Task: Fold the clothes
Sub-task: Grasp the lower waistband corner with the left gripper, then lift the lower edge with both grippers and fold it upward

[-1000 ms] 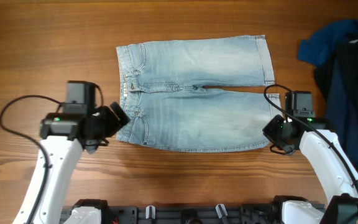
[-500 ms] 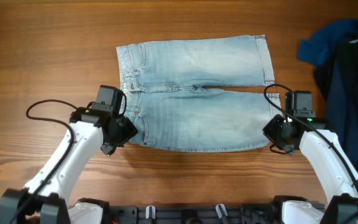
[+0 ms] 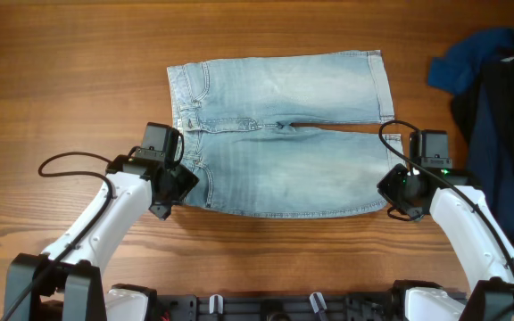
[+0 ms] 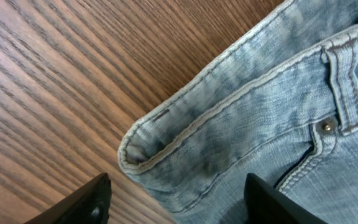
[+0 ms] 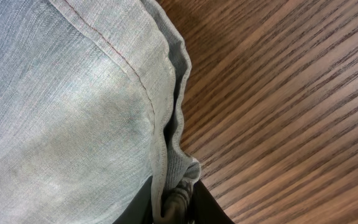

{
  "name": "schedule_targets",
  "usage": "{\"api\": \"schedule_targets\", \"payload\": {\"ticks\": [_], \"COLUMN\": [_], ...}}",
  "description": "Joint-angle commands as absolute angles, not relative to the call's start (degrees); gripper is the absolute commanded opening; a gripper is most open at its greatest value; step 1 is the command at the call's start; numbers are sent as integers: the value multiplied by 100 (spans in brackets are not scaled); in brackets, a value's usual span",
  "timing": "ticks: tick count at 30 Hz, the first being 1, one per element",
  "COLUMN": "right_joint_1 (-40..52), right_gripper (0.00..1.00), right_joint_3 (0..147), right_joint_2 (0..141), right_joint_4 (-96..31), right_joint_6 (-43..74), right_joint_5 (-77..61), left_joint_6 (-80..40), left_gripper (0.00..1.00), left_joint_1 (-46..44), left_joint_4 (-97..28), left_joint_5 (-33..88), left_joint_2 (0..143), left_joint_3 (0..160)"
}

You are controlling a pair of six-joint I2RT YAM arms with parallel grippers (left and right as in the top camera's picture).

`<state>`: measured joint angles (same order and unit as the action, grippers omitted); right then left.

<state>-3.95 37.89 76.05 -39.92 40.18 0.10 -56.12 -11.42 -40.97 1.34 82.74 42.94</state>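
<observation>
Since the earlier overhead frames the left gripper [image 3: 178,185] has come down and now sits at the near waistband corner of the light blue faded denim jeans [image 3: 279,169], its jaws narrowed from fully wide; the right gripper [image 3: 398,194] has not shifted; the jeans lie flat in the middle of the brown wood-grain table [image 3: 70,80], folded short, waistband to the left, hemmed cuffs to the right, far leg and near leg side by side with a dark gap between them; left wrist view shows both black fingertips [image 4: 89,199] apart, straddling the rounded waistband corner [image 4: 135,149], nothing pinched yet, so jaws open around the fabric edge; right wrist view shows the jaws closed on the layered cuff edge [image 5: 173,186] at the near right corner, cloth bunched between them; denim likely medium-heavy, soft but with stiff doubled seams, not slippery, not fragile, will drape and sag if lifted by one point; best holds judged to be the thick waistband corner and the hemmed cuff corner, all layers caught together; dark blue cloth heap [image 3: 467,62] and black garment [image 3: 507,134] lie at the far right, apart from the jeans.
</observation>
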Motion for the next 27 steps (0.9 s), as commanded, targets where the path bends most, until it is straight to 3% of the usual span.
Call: {"api": "schedule_targets", "payload": {"ticks": [1, 16, 19, 20, 22, 24, 27], "right_joint_1": [-421, -421, -421, -421, -421, -421, -421], "right_gripper": [16, 16, 16, 16, 15, 11, 4], "right_joint_3": [3889, 3889, 3889, 3889, 3889, 3889, 3889], "right_joint_2": [7618, 7618, 7618, 7618, 7618, 7618, 7618], "right_joint_4": [-3953, -3946, -3951, -3957, -3964, -3966, -3975], "right_joint_6": [3940, 3940, 3938, 3935, 3938, 3938, 3940], "right_joint_5": [169, 169, 169, 169, 167, 169, 167], "left_joint_6": [-5754, -5793, -5793, -5791, -5734, -5723, -5690], "left_gripper": [67, 65, 53, 45, 20, 4, 4], "left_joint_1": [-1168, -1168, -1168, -1168, -1168, -1168, -1168], "left_joint_4": [-4056, -3468, -3446, -3446, -3450, -3448, -3417], "left_joint_5": [56, 248, 250, 252, 252, 248, 226], "left_joint_2": [8326, 8326, 8326, 8329, 8326, 8326, 8326], "left_joint_3": [4119, 3732, 3583, 3553, 3535, 3535, 3535]}}
